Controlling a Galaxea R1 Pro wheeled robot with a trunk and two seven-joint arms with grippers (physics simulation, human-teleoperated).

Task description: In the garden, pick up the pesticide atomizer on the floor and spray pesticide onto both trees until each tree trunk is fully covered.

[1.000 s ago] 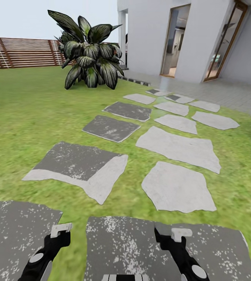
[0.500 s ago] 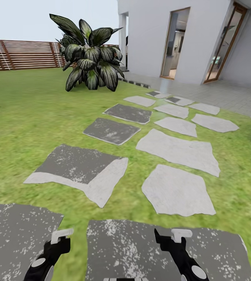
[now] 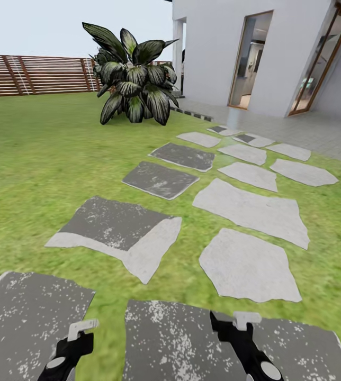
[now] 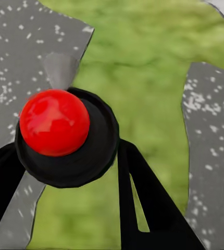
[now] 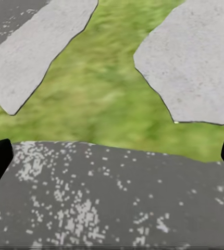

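Pesticide atomizer: my left gripper holds it; my right jaws stand wide open and empty in the right wrist view, over a speckled dark stepping stone [image 5: 107, 198]; my left jaws are closed on the atomizer, whose red knob [image 4: 54, 122] on a black disc shows in the left wrist view. What changed is my own head: the whole scene has slid rightward, so the broad-leaved bush [image 3: 136, 87], the slatted fence [image 3: 33, 74] and the pale stepping stones [image 3: 252, 209] sit further right than a second ago; a small dark shape at the right edge has dropped out of frame. Lawn [image 3: 43, 153] has grown on my left; I judge I am turning towards a tree to spray, grasp already done.
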